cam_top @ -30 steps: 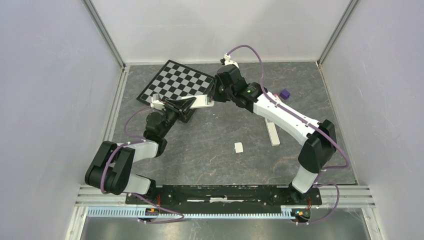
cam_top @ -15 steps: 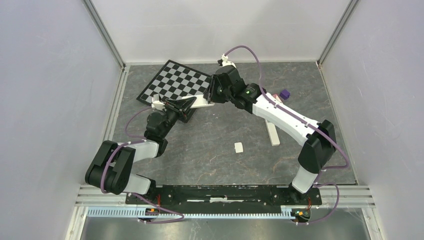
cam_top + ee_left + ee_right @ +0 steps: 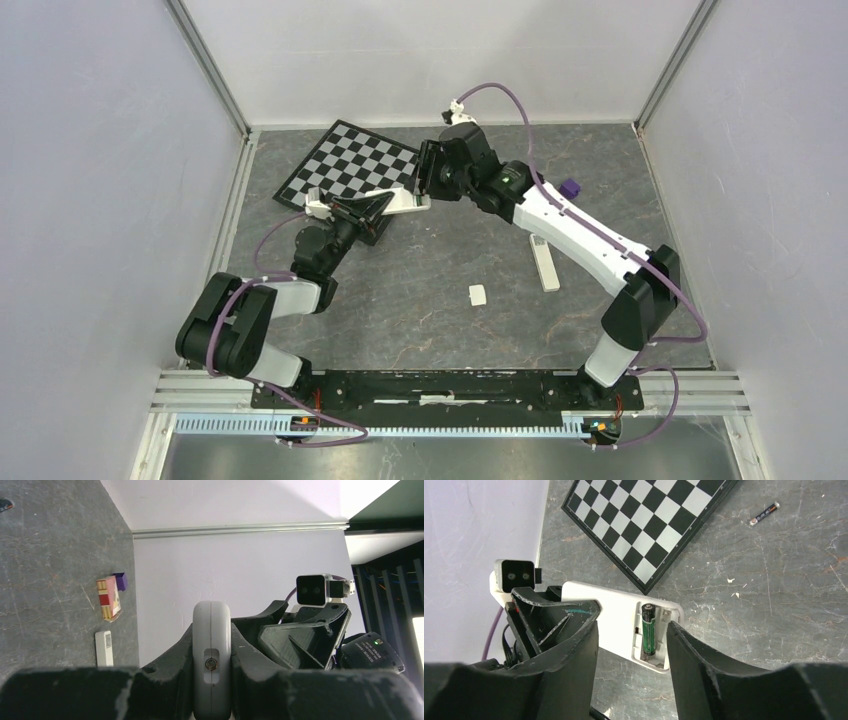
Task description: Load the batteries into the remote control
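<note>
My left gripper is shut on the white remote and holds it off the floor beside the chessboard. In the left wrist view the remote's end sits clamped between both fingers. The remote's open battery compartment faces up, with one green-wrapped battery seated in the left slot. The slot beside it shows only bare white plastic. My right gripper is open and empty, hovering just above that compartment; in the top view it is over the remote's right end. A second battery lies loose on the floor.
The chessboard lies at the back left, its corner under the remote. A small white cover lies mid-floor. A thin pale stick lies under the right arm. A purple block and a red-yellow card box sit at the right.
The right arm has shifted slightly back and to the right, uncovering more of the pale stick. The left gripper still holds the remote in the same place.
</note>
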`<action>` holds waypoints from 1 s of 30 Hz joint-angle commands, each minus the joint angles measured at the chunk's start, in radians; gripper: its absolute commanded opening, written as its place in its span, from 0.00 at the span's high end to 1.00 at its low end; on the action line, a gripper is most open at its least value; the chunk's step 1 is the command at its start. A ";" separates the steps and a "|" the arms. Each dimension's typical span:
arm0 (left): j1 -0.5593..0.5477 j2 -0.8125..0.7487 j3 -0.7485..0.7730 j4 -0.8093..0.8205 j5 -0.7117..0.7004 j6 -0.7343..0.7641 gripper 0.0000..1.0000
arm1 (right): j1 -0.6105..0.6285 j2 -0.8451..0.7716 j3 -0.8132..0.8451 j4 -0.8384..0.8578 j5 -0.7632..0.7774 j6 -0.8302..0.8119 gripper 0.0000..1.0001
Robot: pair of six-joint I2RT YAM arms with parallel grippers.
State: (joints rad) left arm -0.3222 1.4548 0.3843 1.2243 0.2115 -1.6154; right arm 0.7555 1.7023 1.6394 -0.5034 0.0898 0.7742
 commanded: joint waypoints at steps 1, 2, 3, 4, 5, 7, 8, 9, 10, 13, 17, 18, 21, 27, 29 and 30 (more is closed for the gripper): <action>0.003 0.009 0.011 0.152 -0.020 -0.043 0.98 | -0.016 -0.059 0.085 -0.043 -0.012 -0.004 0.40; 0.002 0.011 0.011 0.159 -0.020 -0.043 0.98 | -0.020 -0.066 0.094 -0.046 -0.019 -0.002 0.39; 0.003 0.014 0.011 0.170 -0.021 -0.043 0.98 | -0.025 -0.076 0.100 -0.046 -0.033 0.002 0.36; 0.003 0.018 0.011 0.179 -0.022 -0.042 0.98 | -0.030 -0.088 0.103 -0.046 -0.043 0.007 0.34; 0.003 0.018 0.011 0.181 -0.023 -0.043 0.98 | -0.036 -0.102 0.103 -0.044 -0.051 0.016 0.28; 0.003 0.022 0.015 0.191 -0.023 -0.038 0.98 | -0.055 -0.129 0.088 -0.033 -0.076 0.038 0.16; 0.003 0.021 0.017 0.193 -0.023 -0.036 0.98 | -0.067 -0.147 0.075 -0.024 -0.082 0.057 0.12; 0.003 0.022 0.018 0.200 -0.023 -0.037 0.98 | -0.073 -0.167 0.054 -0.006 -0.081 0.074 0.07; 0.004 0.023 0.019 0.209 -0.024 -0.037 0.98 | -0.082 -0.185 0.032 0.011 -0.081 0.092 0.03; 0.003 0.024 0.027 0.234 -0.021 -0.038 0.98 | -0.108 -0.242 -0.062 0.101 -0.117 0.178 0.02; 0.004 0.027 0.041 0.268 -0.022 -0.030 0.98 | -0.126 -0.284 -0.177 0.214 -0.163 0.334 0.02; 0.003 0.027 0.046 0.279 -0.023 -0.024 0.98 | -0.125 -0.294 -0.213 0.248 -0.171 0.388 0.02; 0.003 0.029 0.062 0.303 -0.018 0.006 0.98 | -0.125 -0.319 -0.319 0.349 -0.201 0.570 0.02; 0.003 0.058 0.105 0.333 -0.017 0.008 0.98 | -0.124 -0.323 -0.390 0.431 -0.183 0.726 0.02; 0.002 0.065 0.115 0.333 -0.013 0.009 0.98 | -0.121 -0.312 -0.392 0.454 -0.188 0.755 0.02; 0.002 0.067 0.124 0.333 -0.008 0.009 0.98 | -0.119 -0.303 -0.390 0.461 -0.194 0.762 0.02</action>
State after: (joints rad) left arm -0.3222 1.5066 0.4580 1.4773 0.2104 -1.6302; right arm 0.6285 1.4010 1.2381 -0.1768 -0.0910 1.4197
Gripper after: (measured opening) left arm 0.281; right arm 0.979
